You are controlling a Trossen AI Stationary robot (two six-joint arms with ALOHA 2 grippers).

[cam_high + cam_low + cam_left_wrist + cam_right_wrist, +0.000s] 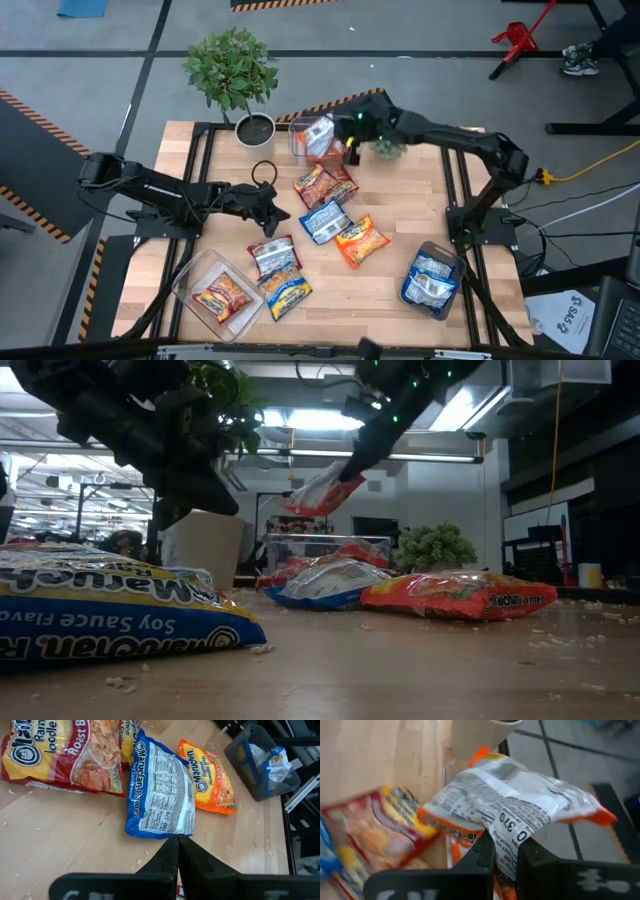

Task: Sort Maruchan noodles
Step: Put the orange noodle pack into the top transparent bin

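An orange packet (520, 815) is pinched in the right pincer (506, 851) above the clear tub (305, 140), seemingly for dropping in; the left pincer (177, 851) is closed, empty.

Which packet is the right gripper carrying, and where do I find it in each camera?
High view: the orange-edged packet hangs over the clear tub at the table's far edge.
Low view: upper middle, dangling from the right gripper.
Left wrist view: not in it.
Right wrist view: center, pinched between the fingers.
Shared landmark: the white plant pot, seen in the high, low and right wrist views.
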